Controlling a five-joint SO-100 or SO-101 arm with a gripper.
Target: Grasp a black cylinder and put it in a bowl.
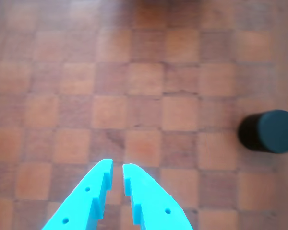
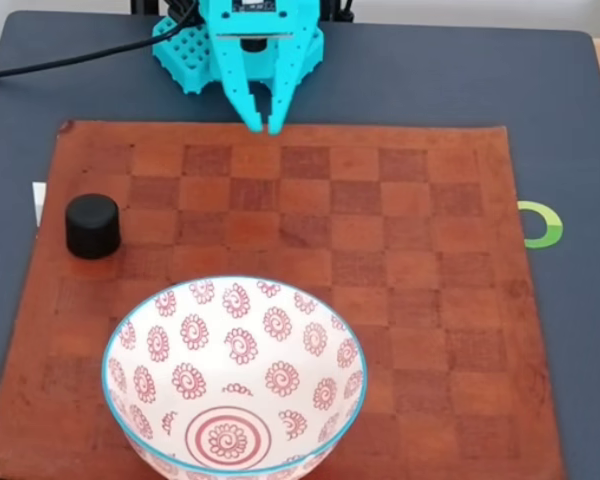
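Jaws of the turquoise gripper (image 1: 117,167) nearly closed, a narrow slit between, holding nothing; black cylinder (image 2: 92,225) stands apart on the checkered mat (image 2: 380,220), near the bowl (image 2: 235,380).

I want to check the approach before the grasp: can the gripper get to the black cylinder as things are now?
Probably yes. The black cylinder stands upright and alone on the checkered mat, apart from the bowl. Nothing lies between it and the gripper, whose jaws are nearly closed and must open first.

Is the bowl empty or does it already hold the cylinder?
Empty: the bowl shows only its pattern; the black cylinder stands on the mat.
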